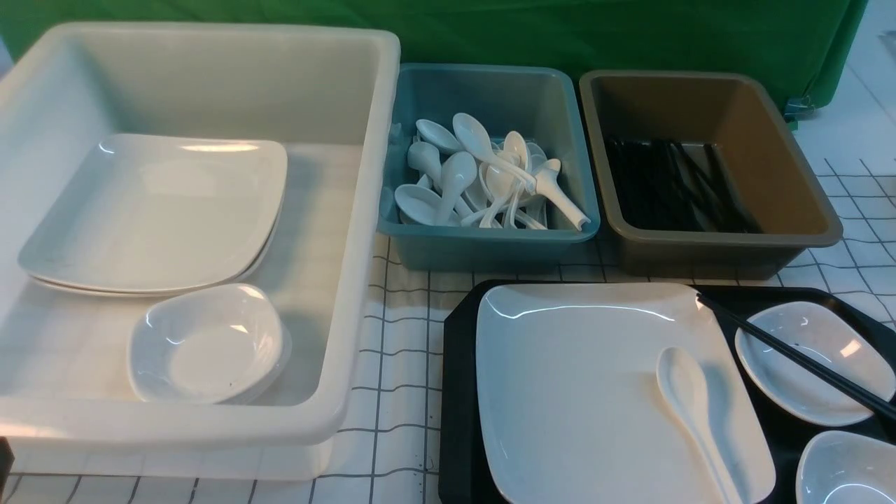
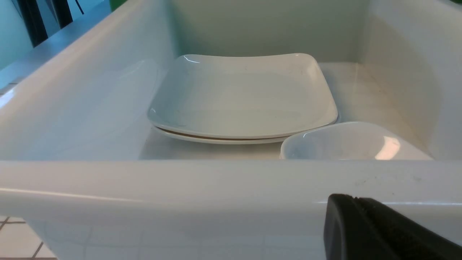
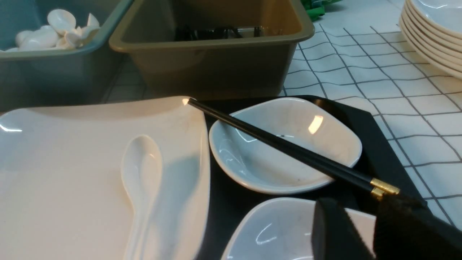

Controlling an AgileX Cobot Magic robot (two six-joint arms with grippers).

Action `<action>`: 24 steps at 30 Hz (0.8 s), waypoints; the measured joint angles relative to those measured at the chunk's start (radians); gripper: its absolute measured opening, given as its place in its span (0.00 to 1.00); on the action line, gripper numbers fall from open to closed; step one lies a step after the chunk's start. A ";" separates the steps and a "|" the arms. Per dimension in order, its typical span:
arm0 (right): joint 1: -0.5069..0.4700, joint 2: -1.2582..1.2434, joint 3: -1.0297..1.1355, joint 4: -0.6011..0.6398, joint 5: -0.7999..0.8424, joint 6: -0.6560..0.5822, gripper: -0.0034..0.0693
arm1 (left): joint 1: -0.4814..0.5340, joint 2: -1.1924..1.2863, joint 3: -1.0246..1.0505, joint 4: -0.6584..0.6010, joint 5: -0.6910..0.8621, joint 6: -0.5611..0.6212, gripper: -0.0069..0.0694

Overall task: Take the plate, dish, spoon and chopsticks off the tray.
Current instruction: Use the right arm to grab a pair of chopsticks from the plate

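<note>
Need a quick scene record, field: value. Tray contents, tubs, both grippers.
tray: holds plate, far dish, near dish
spoon: on plate
chopsticks: across far dish, tips at plate corner
white tub: stacked plates, small dishes
teal tub: spoons
brown tub: black sticks
left gripper: shut, outside white tub
right gripper: jaws apart by chopsticks' gold end

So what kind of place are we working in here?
Probably a mock canteen dish-return station: a tray faces a white tub of plates, a teal tub of spoons and a brown tub of chopsticks, with a green backdrop behind.
</note>
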 joint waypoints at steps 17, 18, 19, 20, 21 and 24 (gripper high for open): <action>0.000 0.000 0.000 0.000 0.000 0.000 0.38 | 0.000 0.000 0.000 0.000 0.000 0.001 0.12; 0.000 0.000 0.000 0.000 0.000 0.000 0.38 | 0.000 0.000 0.000 0.000 0.000 0.001 0.12; 0.000 0.000 0.000 0.000 0.000 0.000 0.38 | 0.000 0.000 0.000 0.000 0.000 0.001 0.12; 0.000 0.000 0.000 0.000 0.000 0.000 0.38 | 0.000 0.000 0.000 0.000 0.000 0.001 0.12; 0.000 0.000 0.000 0.000 0.000 0.000 0.38 | 0.000 0.000 0.000 0.000 0.000 0.001 0.12; 0.007 0.000 0.000 0.000 0.000 0.000 0.38 | 0.000 0.000 0.000 0.000 0.000 0.001 0.12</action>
